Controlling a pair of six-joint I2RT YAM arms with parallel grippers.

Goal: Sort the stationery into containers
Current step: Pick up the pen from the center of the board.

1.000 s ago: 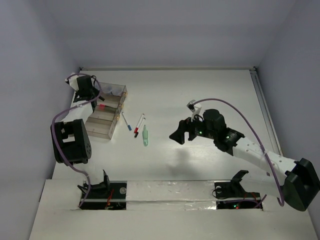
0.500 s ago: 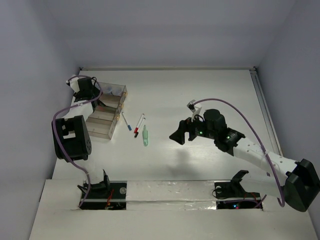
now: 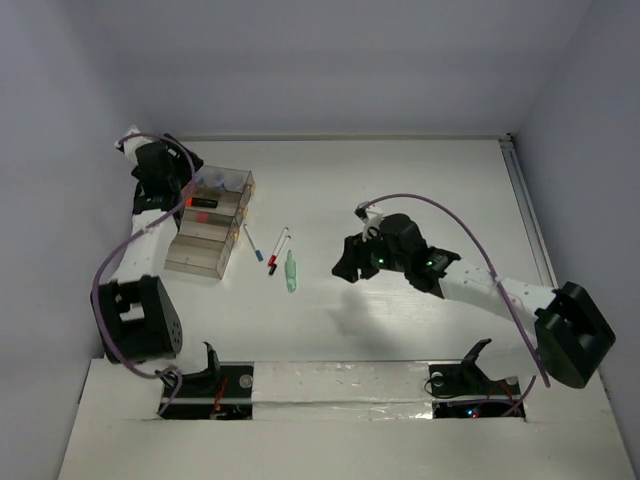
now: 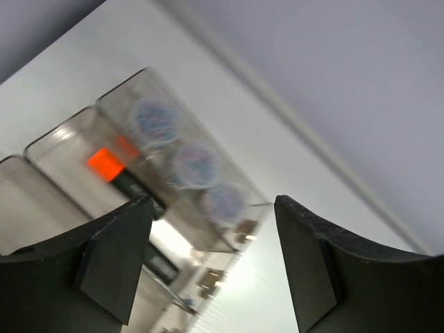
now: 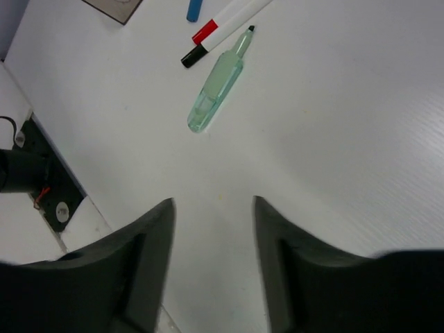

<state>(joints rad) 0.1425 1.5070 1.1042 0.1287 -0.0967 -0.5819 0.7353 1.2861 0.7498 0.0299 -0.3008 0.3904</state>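
Stationery [image 3: 279,250] is partly sorted — left hand [image 4: 211,208] and right hand [image 5: 211,208] are wide and empty; next the right one should lower onto the green marker [image 5: 218,82].

A: Where is the left arm?
B: The left arm [image 3: 150,245] reaches to the far left, its left fingers [image 4: 111,257] spread apart and empty.
A: And the right?
B: The right arm [image 3: 480,290] stretches left toward the centre, its right fingers [image 5: 139,267] parted and empty.
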